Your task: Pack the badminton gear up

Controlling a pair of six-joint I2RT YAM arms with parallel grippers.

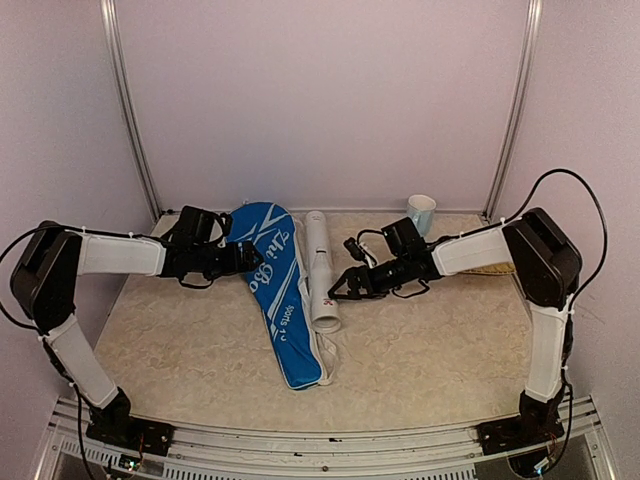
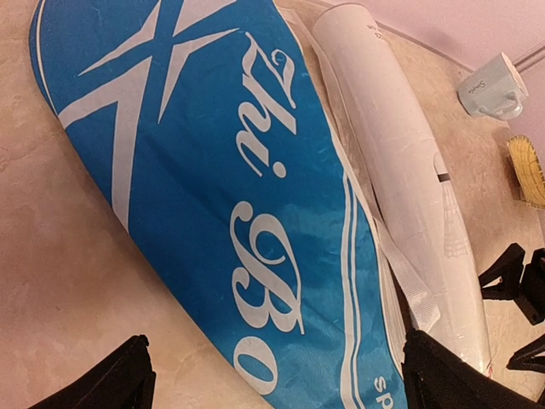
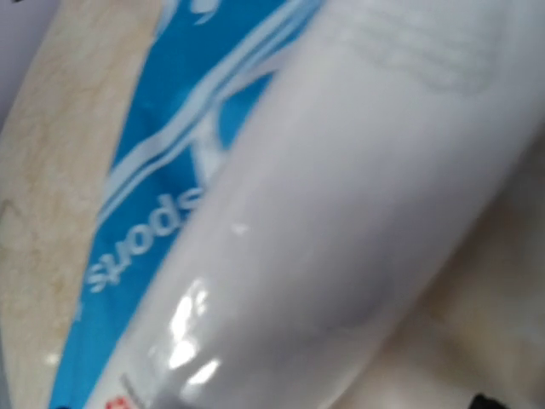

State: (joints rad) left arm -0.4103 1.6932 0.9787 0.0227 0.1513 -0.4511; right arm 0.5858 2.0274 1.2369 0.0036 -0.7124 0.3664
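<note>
The blue racket-shaped cover (image 1: 277,292) with white lettering lies flat at the table's middle. The long white tube (image 1: 321,270) lies along its right side, touching it. My left gripper (image 1: 254,258) is open at the cover's left edge; in the left wrist view its fingertips (image 2: 115,379) straddle the cover (image 2: 213,196) just above it. My right gripper (image 1: 337,287) is open beside the tube's right side, holding nothing. The tube (image 3: 341,221) fills the right wrist view, blurred. A shuttlecock shape (image 2: 450,228) shows on the tube's side. No rackets or loose shuttlecocks are in view.
A pale blue mug (image 1: 421,212) stands at the back right, also in the left wrist view (image 2: 494,85). A straw-coloured basket (image 1: 492,268) lies under my right forearm. White walls close the back and both sides of the beige table (image 1: 180,340).
</note>
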